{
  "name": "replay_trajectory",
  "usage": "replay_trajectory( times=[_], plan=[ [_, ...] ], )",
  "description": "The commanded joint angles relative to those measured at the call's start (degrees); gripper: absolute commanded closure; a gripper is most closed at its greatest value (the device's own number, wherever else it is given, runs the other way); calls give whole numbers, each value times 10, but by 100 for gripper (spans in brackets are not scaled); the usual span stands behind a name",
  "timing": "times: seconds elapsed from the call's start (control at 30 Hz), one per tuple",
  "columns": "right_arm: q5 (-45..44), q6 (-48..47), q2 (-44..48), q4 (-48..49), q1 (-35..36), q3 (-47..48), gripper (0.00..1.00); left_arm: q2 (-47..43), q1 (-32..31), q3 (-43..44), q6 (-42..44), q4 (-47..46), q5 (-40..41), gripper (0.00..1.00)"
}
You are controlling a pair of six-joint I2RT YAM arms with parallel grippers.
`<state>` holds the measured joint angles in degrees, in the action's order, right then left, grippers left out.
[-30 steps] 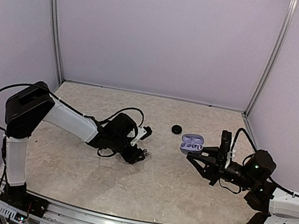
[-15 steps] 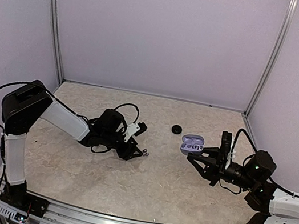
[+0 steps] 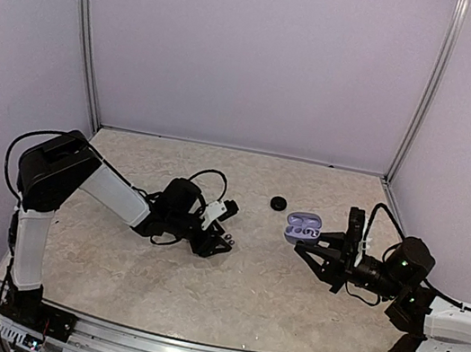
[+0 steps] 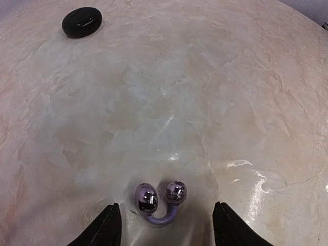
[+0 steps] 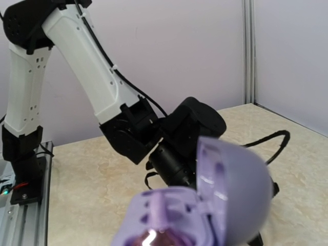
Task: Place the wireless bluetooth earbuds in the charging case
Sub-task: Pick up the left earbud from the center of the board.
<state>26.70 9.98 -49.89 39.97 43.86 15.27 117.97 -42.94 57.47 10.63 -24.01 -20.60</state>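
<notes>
Left gripper point(image 4: 165, 210) shifted; earbuds point(image 4: 147, 199) lie between its jaws.

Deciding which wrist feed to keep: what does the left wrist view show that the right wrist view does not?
Only left wrist: the silvery-grey earbuds lying between the open left gripper's fingertips, and a black puck farther off. Only right wrist: the lilac charging case, lid open, close up, with the left arm behind it. Both: the marbled table.
</notes>
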Motion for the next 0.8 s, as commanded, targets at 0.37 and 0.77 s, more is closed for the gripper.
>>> replay_trajectory(
  times=[0.37, 0.77],
  plan=[
    [-8, -9, 15, -9, -12, -5, 100, 38, -11, 30, 28, -14, 14, 53],
    [-10, -14, 12, -9, -12, -3, 100, 30, -17, 23, 34, -15, 30, 62]
  ],
)
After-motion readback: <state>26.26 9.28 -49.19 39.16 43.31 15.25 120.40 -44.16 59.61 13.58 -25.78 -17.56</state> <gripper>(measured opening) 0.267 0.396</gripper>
